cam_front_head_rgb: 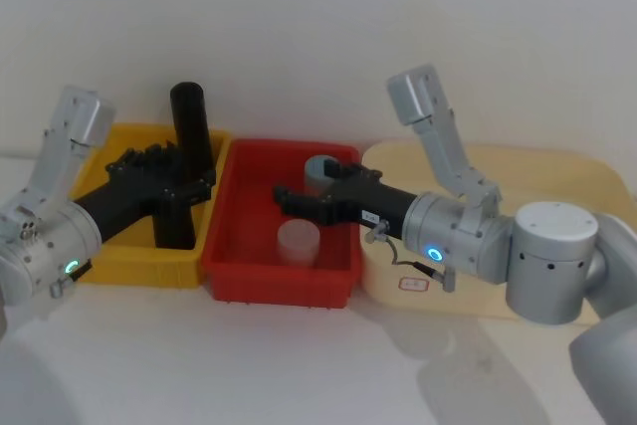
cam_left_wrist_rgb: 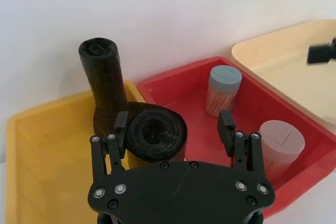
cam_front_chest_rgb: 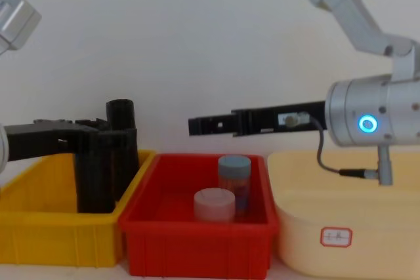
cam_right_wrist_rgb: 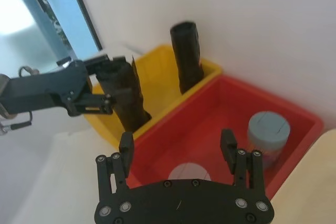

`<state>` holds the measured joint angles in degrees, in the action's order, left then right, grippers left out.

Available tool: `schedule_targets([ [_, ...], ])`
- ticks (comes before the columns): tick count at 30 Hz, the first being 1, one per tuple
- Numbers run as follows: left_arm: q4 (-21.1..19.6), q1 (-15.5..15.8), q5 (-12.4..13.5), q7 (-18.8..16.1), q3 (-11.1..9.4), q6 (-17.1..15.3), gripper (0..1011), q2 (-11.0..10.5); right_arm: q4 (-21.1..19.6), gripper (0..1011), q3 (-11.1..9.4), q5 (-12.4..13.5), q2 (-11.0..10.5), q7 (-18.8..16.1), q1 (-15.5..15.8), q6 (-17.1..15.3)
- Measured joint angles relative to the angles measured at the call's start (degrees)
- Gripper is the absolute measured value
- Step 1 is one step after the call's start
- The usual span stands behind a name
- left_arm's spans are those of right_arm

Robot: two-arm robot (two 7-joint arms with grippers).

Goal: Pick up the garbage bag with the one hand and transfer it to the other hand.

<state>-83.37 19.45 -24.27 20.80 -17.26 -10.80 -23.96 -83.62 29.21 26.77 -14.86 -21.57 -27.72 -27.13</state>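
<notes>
Two black rolled garbage bags stand upright in the yellow bin (cam_front_head_rgb: 119, 271). The nearer garbage bag (cam_left_wrist_rgb: 156, 139) (cam_right_wrist_rgb: 126, 98) (cam_front_chest_rgb: 92, 185) stands between the fingers of my left gripper (cam_left_wrist_rgb: 174, 124) (cam_front_head_rgb: 191, 186), the green-ring arm's hand. The jaws are open: one finger touches the roll and a gap shows at the other. A taller roll (cam_front_head_rgb: 187, 121) (cam_left_wrist_rgb: 102, 77) stands behind it near the bin's back wall. My right gripper (cam_front_head_rgb: 284, 196) (cam_front_chest_rgb: 193, 126) (cam_right_wrist_rgb: 176, 142), on the blue-ring arm, hovers open above the red bin with nothing in it.
The red bin (cam_front_head_rgb: 239, 246) in the middle holds a blue-lidded jar (cam_front_head_rgb: 320, 171) (cam_front_chest_rgb: 234, 175) and a pale-lidded jar (cam_front_head_rgb: 298, 241) (cam_front_chest_rgb: 214, 204). A cream tray (cam_front_head_rgb: 567, 171) lies at the right under the right arm. A white wall stands close behind the bins.
</notes>
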Motion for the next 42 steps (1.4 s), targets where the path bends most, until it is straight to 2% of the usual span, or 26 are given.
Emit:
schedule_targets([
  [13,1.14,0.39,1.1,-1.68,-0.25,0.13,1002,1.01,7.05,1001,1.98,0.71,1.88,-0.72,-2.11,-0.73],
  [42,3.99,1.28,2.98,-1.1,0.0,1.11,1001,2.16,14.28,1001,4.37,1.44,2.86,-1.12,-4.72,-1.45],
])
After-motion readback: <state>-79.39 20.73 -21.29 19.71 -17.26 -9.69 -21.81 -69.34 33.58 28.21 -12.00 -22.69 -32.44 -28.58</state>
